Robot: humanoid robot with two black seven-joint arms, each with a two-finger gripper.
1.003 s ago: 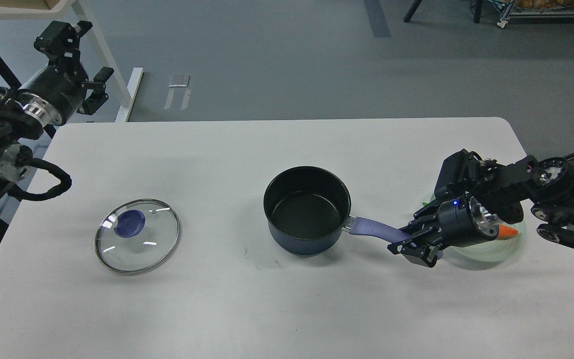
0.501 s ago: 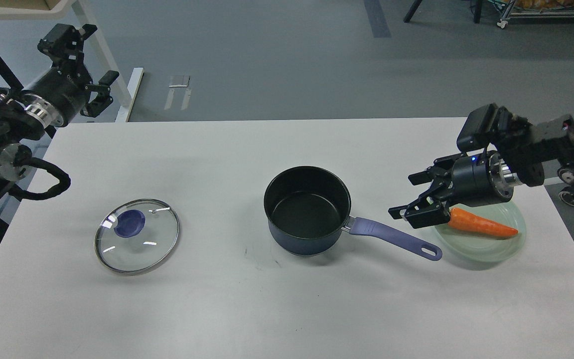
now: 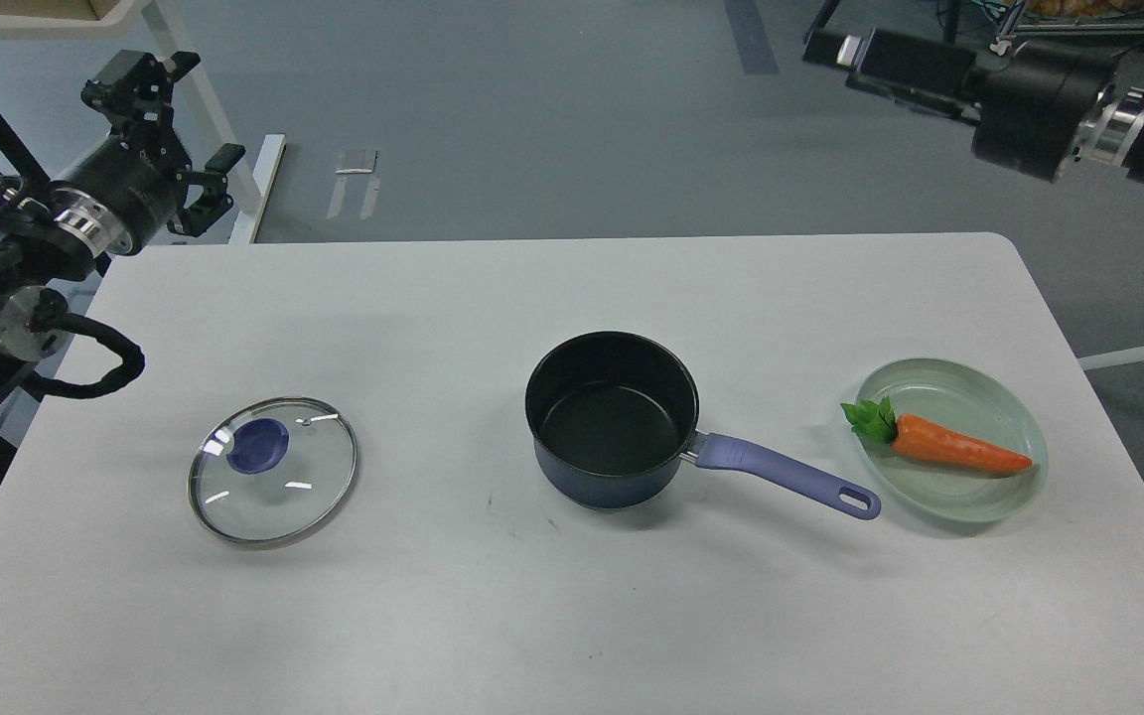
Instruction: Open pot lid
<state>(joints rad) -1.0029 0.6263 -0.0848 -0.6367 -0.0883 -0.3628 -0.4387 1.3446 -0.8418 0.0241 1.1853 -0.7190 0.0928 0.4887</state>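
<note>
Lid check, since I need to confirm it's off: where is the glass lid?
In the head view the glass lid lies flat on the table's left side, apart from the open pot.

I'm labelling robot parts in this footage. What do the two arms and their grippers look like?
Both arms are black with round, polished silver joint rings. The left arm carries a looping black ribbed cable near its base and ends in the left gripper, blocky black linkage fingers. The right arm is a thick black cylinder; the right gripper shows flat black fingers with a pale tip.

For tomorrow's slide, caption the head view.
Glass lid lies on the table left of the open pot; carrot rests on plate.
</note>
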